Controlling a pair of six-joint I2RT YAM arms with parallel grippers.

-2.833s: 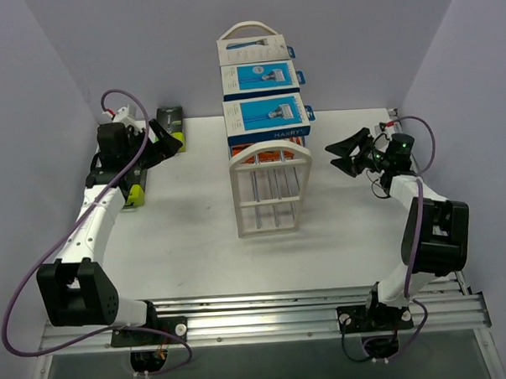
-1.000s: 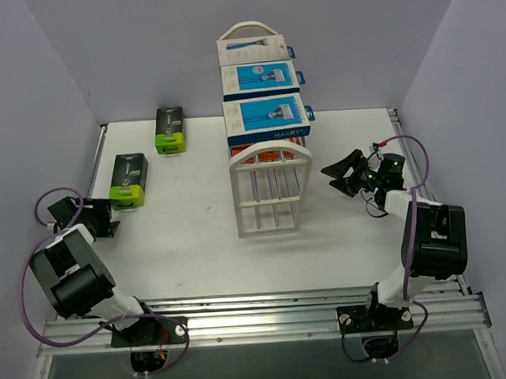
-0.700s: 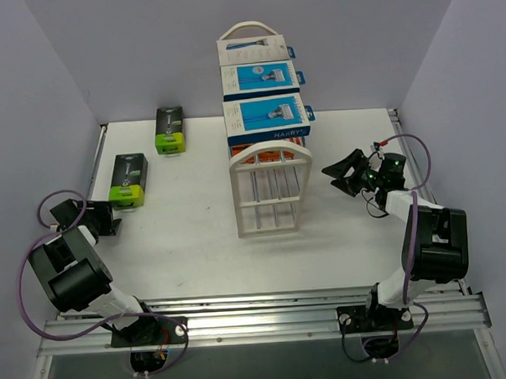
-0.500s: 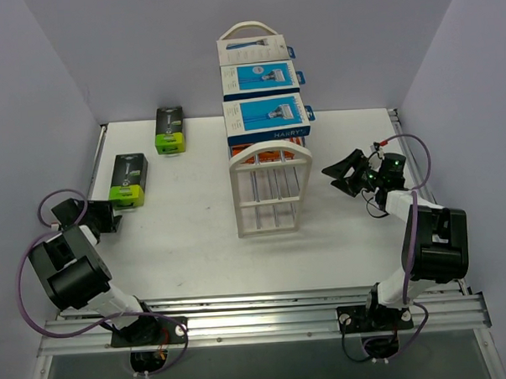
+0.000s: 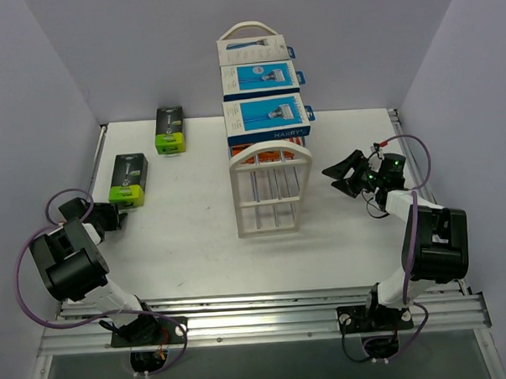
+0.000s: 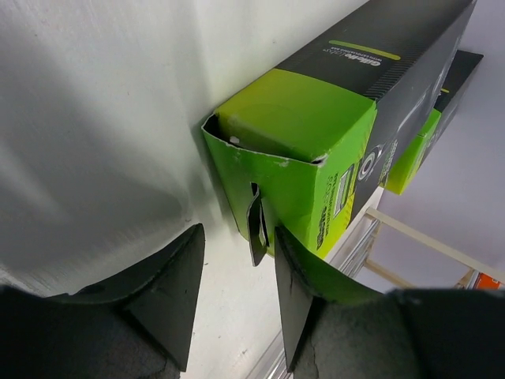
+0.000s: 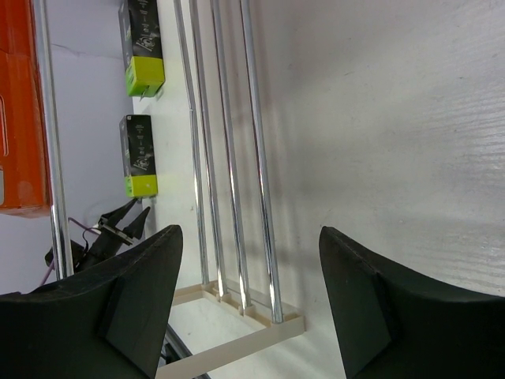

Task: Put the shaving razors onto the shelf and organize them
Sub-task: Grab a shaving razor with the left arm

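The cream shelf [image 5: 267,193] stands mid-table with three blue-and-white razor boxes [image 5: 265,117] on its upper tiers and orange ones [image 5: 268,154] below them. Two black-and-lime razor boxes lie at the left: the near one [image 5: 127,180] and the far one [image 5: 170,128]. My left gripper [image 5: 110,217] sits low just in front of the near box [image 6: 296,150]. Its jaws stand apart, and the box's hang tab [image 6: 256,225] is at the tips of my left gripper [image 6: 237,276], untouched. My right gripper [image 5: 343,173] hangs open to the right of the shelf, facing its chrome bars [image 7: 229,158], with nothing inside my right gripper [image 7: 248,268].
The grey side walls close in on both sides. A metal rail [image 5: 267,311] runs along the near edge by the arm bases. The far black-and-lime box [image 6: 426,134] lies beyond the near one. An orange box [image 7: 16,110] shows through the shelf bars.
The left arm has pulled back from the far box to the near-left corner. Over the last second its gripper edged toward the near box and its jaws narrowed. The right arm barely moved.
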